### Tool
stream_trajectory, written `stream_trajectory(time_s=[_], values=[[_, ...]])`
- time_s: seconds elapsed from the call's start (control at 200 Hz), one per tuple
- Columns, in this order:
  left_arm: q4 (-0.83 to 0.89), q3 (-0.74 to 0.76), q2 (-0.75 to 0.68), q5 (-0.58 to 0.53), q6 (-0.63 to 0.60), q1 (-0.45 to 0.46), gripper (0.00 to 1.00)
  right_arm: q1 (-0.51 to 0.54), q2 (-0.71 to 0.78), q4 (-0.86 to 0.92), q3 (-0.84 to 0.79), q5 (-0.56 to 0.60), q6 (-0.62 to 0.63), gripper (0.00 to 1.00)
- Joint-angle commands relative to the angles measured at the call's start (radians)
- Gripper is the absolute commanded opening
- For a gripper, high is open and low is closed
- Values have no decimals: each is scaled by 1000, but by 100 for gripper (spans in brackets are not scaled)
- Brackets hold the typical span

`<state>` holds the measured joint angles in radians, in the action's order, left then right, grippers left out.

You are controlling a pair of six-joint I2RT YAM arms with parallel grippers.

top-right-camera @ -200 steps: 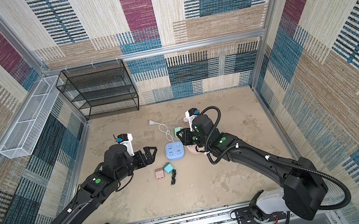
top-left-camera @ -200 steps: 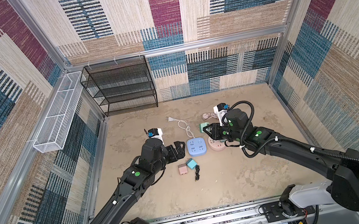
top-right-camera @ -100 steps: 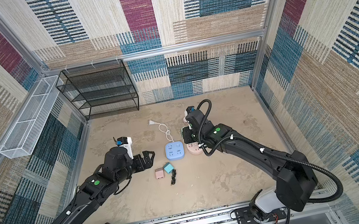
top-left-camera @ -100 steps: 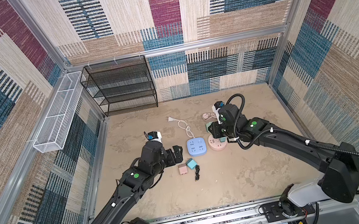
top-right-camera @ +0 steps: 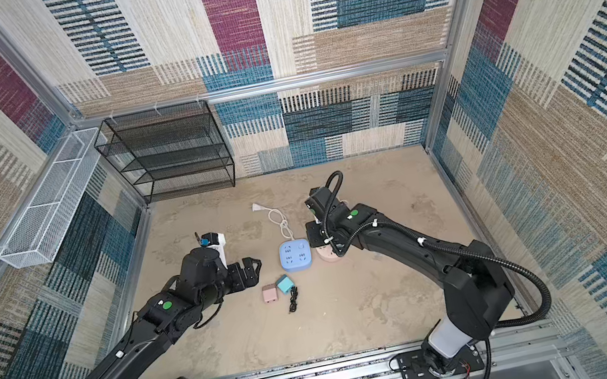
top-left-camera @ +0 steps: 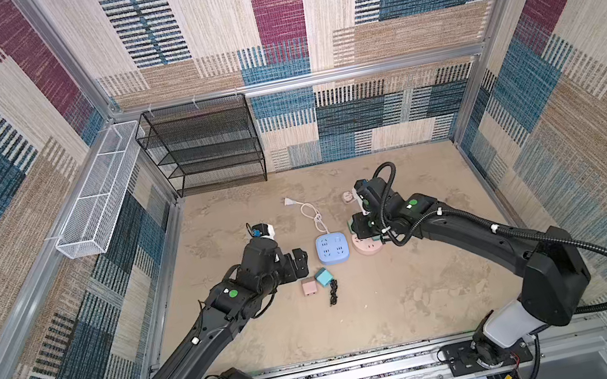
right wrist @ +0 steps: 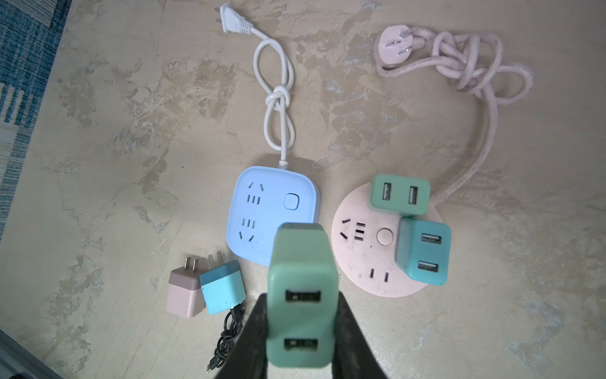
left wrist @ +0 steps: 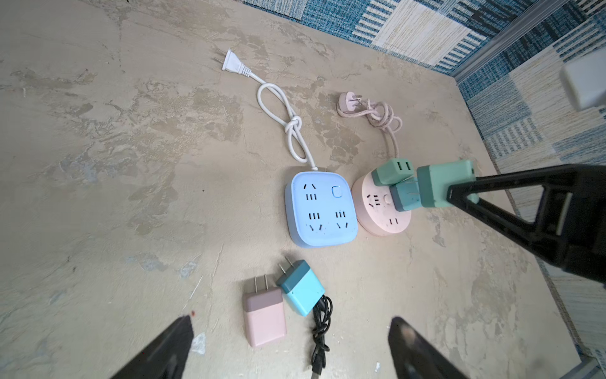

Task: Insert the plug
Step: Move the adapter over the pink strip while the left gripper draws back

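The right gripper (right wrist: 301, 315) jaws are closed on a mint-green two-port charger plug (right wrist: 301, 269), held just right of centre in a top view above a round pink socket strip (top-left-camera: 365, 251). The alignment step is judged in hand; prongs must be matched to a free socket, then pressed.

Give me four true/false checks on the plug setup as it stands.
1. The right gripper grips a green charger. True.
2. The blue power strip has a charger plugged in. False: all its sockets are empty.
3. A second green charger and a teal charger are plugged into the pink round strip. True.
4. The left gripper is shut on the pink charger. False: its fingers are open and empty; that charger lies on the table.
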<state>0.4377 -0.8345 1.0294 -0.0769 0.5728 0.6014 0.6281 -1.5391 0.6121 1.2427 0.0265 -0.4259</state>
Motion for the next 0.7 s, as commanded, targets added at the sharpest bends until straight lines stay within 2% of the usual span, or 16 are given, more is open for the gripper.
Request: stream_trajectory(time_s=[0.0,0.155,0.691], values=[[9,3,-4,-21,-30,0,96,1,-6,5,10,-5,19,0],[10,15,-27,-46,-28,-1,96,0,-15,-6,12,-11,27,0],[8,16,-38,-17,-34,-2,93,-1,-117,67,79,-64,57,0]])
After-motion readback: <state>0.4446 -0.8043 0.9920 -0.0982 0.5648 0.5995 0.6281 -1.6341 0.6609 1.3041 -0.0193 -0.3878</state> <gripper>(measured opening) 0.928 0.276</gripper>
